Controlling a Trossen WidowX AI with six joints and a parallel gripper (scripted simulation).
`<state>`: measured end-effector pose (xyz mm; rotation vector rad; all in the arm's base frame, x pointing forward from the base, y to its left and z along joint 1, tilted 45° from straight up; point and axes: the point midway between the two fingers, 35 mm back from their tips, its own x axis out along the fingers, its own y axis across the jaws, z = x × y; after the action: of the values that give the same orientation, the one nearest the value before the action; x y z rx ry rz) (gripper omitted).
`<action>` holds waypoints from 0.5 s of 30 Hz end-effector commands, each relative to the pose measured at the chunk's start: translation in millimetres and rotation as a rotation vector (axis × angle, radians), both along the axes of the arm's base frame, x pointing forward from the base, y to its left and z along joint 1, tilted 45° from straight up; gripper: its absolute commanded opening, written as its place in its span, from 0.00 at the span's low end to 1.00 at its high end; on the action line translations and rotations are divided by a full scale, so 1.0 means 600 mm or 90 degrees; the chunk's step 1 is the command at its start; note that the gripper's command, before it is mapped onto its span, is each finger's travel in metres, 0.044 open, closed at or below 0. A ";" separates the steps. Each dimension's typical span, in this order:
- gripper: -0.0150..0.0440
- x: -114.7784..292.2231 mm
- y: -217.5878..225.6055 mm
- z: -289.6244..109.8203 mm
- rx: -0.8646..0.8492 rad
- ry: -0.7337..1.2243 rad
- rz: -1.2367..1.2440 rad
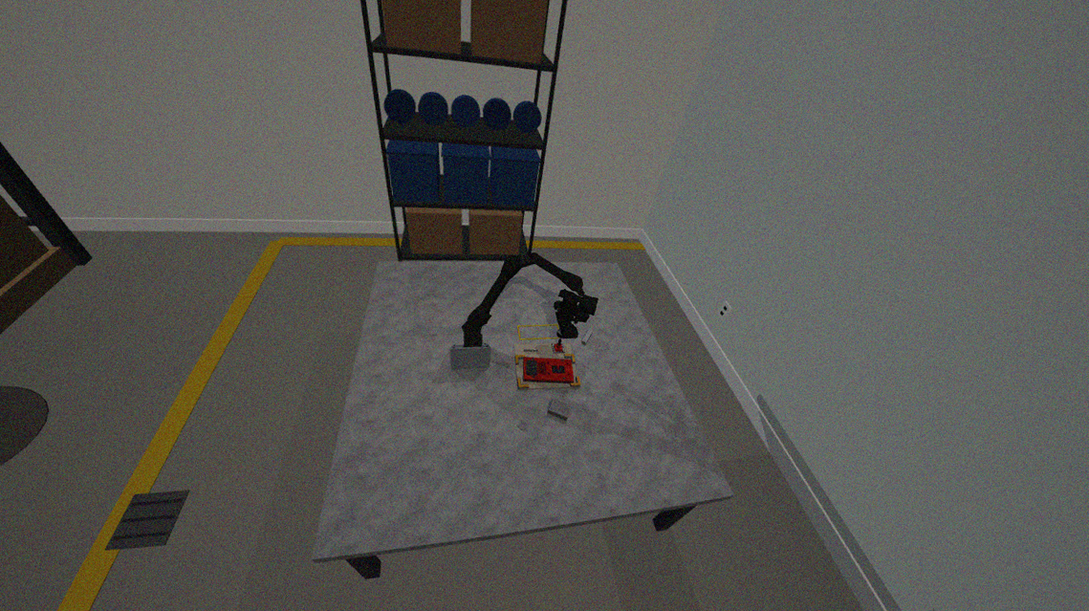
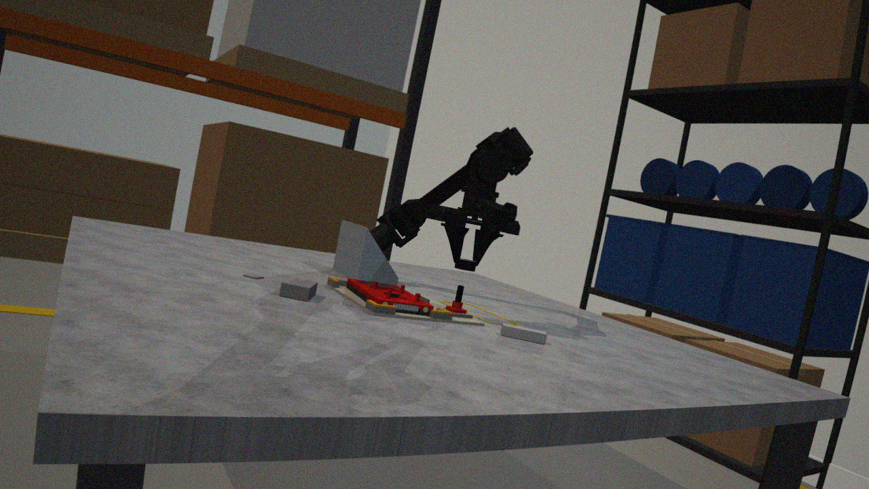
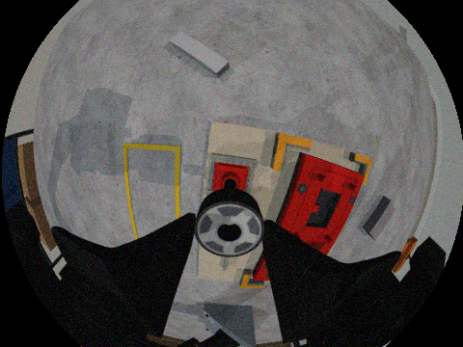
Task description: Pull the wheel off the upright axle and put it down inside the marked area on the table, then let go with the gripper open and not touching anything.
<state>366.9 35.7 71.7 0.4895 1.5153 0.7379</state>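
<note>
The wheel point(image 3: 230, 230) was held clamped between the fingers of the gripper point(image 2: 466, 263) and was carried in the air above the axle point(image 2: 459, 295). In the exterior view the axle stood bare and upright on its red base, with open space between its top and the wheel. The removal step was therefore judged complete.

The marked area point(image 3: 152, 189), a yellow outline on the worktop point(image 2: 254, 358), was seen just beside the axle base, on the side away from the red board point(image 2: 388, 296). No part was seen inside the outline.

Three steps were judged outstanding: the wheel was to be carried sideways from above the axle to above the outline, lowered onto the worktop inside it, and released, with the fingers drawn clear of all contact.
</note>
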 end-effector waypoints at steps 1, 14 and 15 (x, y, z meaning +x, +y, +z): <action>0.25 -0.001 0.001 0.001 0.000 0.000 0.000; 0.25 -0.053 0.048 0.066 -0.001 0.001 0.001; 0.25 -0.058 0.052 0.071 -0.001 0.001 0.001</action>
<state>342.3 59.6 104.2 0.4824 1.5163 0.7363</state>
